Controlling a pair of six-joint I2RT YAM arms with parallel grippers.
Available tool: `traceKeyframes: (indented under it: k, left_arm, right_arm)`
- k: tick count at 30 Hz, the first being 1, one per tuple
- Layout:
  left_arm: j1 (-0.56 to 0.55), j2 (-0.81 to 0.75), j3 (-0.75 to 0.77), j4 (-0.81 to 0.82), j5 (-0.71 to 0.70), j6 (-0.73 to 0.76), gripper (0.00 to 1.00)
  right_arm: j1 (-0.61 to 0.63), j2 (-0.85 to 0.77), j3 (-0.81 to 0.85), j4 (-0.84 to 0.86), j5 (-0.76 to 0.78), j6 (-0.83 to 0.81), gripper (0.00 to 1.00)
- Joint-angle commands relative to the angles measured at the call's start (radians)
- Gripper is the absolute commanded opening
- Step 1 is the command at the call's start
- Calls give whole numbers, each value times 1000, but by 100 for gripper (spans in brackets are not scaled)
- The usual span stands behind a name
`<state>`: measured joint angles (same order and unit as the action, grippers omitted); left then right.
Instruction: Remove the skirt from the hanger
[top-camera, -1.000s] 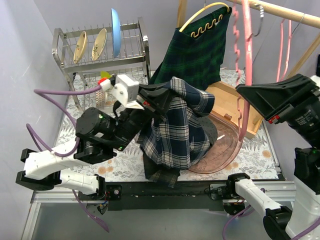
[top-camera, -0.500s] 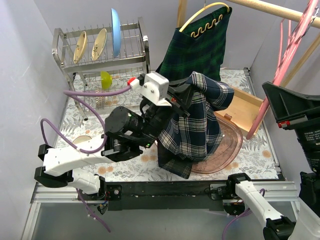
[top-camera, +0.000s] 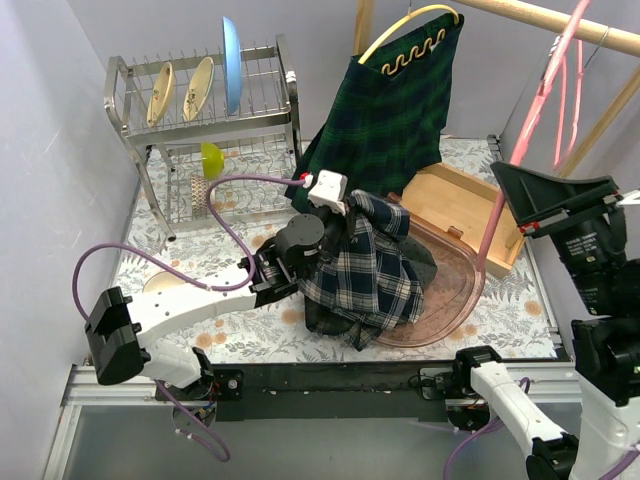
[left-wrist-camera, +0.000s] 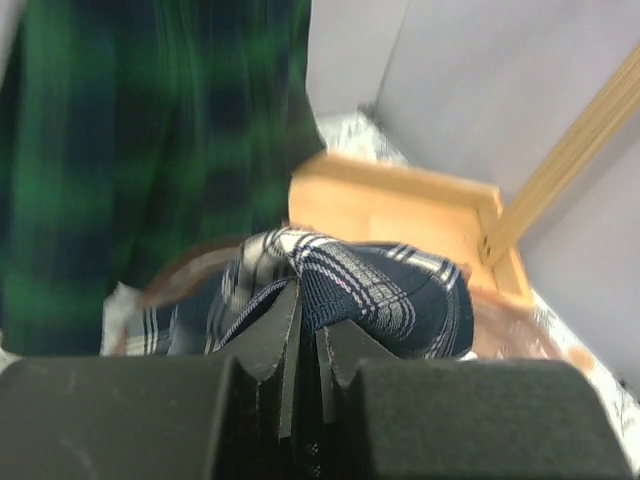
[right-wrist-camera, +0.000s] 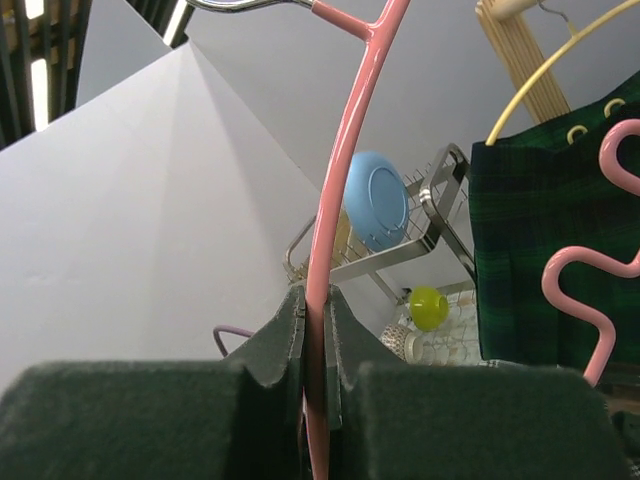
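Observation:
The navy plaid skirt (top-camera: 365, 275) lies bunched on the oval brown tray (top-camera: 455, 300), off the hanger. My left gripper (top-camera: 345, 212) is shut on its top fold. In the left wrist view the fabric (left-wrist-camera: 385, 290) is pinched between the closed jaws of that gripper (left-wrist-camera: 310, 325). My right gripper (top-camera: 500, 178) is shut on the bare pink hanger (top-camera: 545, 90), which is off the wooden rail (top-camera: 560, 25). In the right wrist view the pink hanger rod (right-wrist-camera: 345, 170) passes between the closed jaws of that gripper (right-wrist-camera: 316, 300).
A green plaid skirt (top-camera: 390, 115) on a yellow hanger hangs from the rail at the back. A wooden tray (top-camera: 465, 210) lies right of the oval tray. A dish rack (top-camera: 200, 100) with plates stands at the back left.
My left gripper has lowered the plaid skirt onto the oval tray. My right gripper has swung the pink hanger left and more upright.

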<state>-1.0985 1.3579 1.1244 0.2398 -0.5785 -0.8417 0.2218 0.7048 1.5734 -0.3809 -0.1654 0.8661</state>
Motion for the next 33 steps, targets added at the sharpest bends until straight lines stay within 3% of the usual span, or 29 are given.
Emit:
traceKeyframes:
  k: [1, 16, 20, 21, 24, 27, 28, 33]
  left_arm:
    - [52, -13, -95, 30, 156, -169, 0]
    - [60, 297, -143, 75, 414, -326, 3]
    - [60, 320, -95, 26, 430, -326, 32]
    - [60, 308, -75, 6, 437, -307, 47]
    - [60, 242, 38, -108, 442, -269, 76]
    - [60, 195, 151, -239, 437, -226, 87]
    - [60, 169, 172, -345, 425, -205, 87]
    - [60, 57, 181, -545, 349, -212, 93]
  right_arm:
    - [-6, 16, -55, 129, -37, 10, 1]
    - [-6, 32, -217, 211, -20, 45, 1]
    - [-6, 38, -227, 223, -13, 44, 1]
    - [-6, 36, -231, 224, -13, 45, 1]
    - [-6, 30, -248, 235, -11, 47, 1]
    - [-6, 24, -250, 237, -10, 47, 1]
    - [-4, 24, -248, 235, -11, 45, 1]
    - [-6, 24, -245, 235, -16, 51, 1]
